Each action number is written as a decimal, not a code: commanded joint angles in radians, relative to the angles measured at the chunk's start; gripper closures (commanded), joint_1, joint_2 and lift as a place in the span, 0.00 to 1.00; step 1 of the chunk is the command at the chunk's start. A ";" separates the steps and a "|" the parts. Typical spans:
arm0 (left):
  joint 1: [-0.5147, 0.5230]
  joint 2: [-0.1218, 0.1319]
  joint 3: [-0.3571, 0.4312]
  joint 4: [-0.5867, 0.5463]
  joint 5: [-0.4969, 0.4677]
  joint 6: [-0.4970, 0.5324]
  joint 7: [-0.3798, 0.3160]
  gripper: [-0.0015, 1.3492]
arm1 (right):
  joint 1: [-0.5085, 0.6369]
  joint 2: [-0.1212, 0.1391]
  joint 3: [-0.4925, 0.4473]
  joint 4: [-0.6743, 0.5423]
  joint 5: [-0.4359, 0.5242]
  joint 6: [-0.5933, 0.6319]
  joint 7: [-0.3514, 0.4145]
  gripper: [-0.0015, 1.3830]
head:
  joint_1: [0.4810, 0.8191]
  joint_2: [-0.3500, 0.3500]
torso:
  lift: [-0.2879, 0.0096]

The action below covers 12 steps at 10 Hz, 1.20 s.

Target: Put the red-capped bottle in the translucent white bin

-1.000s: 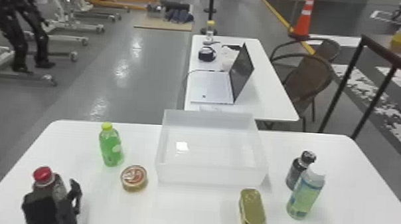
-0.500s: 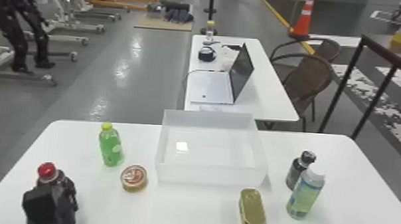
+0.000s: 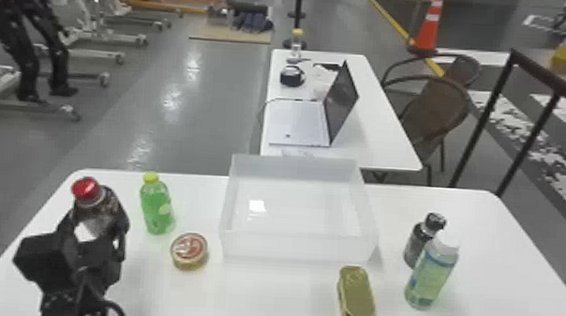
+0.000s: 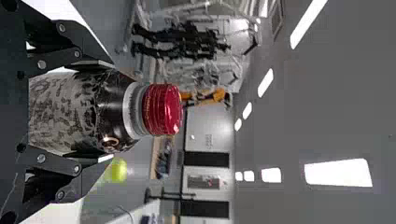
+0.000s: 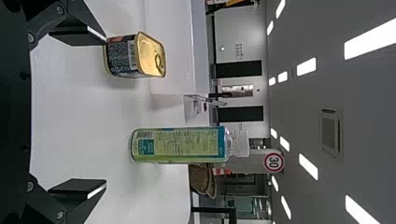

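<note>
In the head view, the left claw [image 3: 96, 234] grasps the red-capped bottle [image 3: 107, 208], outside the translucent white bin [image 3: 298, 246] and to its left. A green bottle [image 3: 156, 208] and a round tin [image 3: 189, 252] stand left of the bin on the surface [image 3: 250, 299]; two bottles stand right of it.

In the left wrist view, both fingers clasp the bottle below its cap [image 4: 163, 109].

In the right wrist view, the right claw [image 5: 105, 112] is released, fingers wide apart.
</note>
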 commanded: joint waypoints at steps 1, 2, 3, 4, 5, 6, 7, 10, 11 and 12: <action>-0.056 0.009 -0.055 -0.049 0.076 0.024 -0.077 0.74 | 0.000 0.000 0.000 0.000 0.000 0.000 0.000 0.15 | 0.20 0.50 | 0.63; -0.119 0.008 -0.081 -0.049 0.102 0.081 -0.186 0.74 | -0.001 0.000 0.000 0.000 0.002 0.000 0.000 0.15 | 0.20 0.50 | 0.63; -0.199 0.008 -0.105 -0.005 0.104 0.116 -0.298 0.74 | -0.005 0.000 0.000 0.005 0.003 0.000 0.000 0.15 | 0.20 0.50 | 0.63; -0.278 0.008 -0.145 0.080 0.123 0.114 -0.384 0.74 | -0.006 0.000 0.002 0.006 0.002 0.000 0.000 0.15 | 0.20 0.50 | 0.63; -0.338 0.003 -0.179 0.157 0.137 0.121 -0.438 0.74 | -0.008 0.000 0.002 0.008 0.002 0.000 0.000 0.15 | 0.20 0.50 | 0.63; -0.401 -0.009 -0.196 0.244 0.143 0.144 -0.516 0.74 | -0.009 0.000 0.002 0.011 -0.005 -0.001 0.000 0.15 | 0.20 0.50 | 0.63; -0.452 -0.024 -0.207 0.334 0.142 0.148 -0.590 0.74 | -0.011 0.000 0.005 0.014 -0.009 0.000 0.000 0.15 | 0.20 0.50 | 0.63; -0.571 -0.050 -0.256 0.584 0.117 0.139 -0.705 0.74 | -0.017 0.002 0.006 0.020 -0.011 0.000 0.000 0.15 | 0.20 0.50 | 0.63; -0.587 -0.052 -0.260 0.632 0.110 0.157 -0.712 0.74 | -0.018 0.002 0.008 0.021 -0.011 0.000 0.000 0.15 | 0.20 0.50 | 0.63; -0.590 -0.055 -0.254 0.650 0.082 0.164 -0.711 0.68 | -0.018 0.002 0.008 0.023 -0.012 0.000 0.000 0.15 | 0.20 0.50 | 0.63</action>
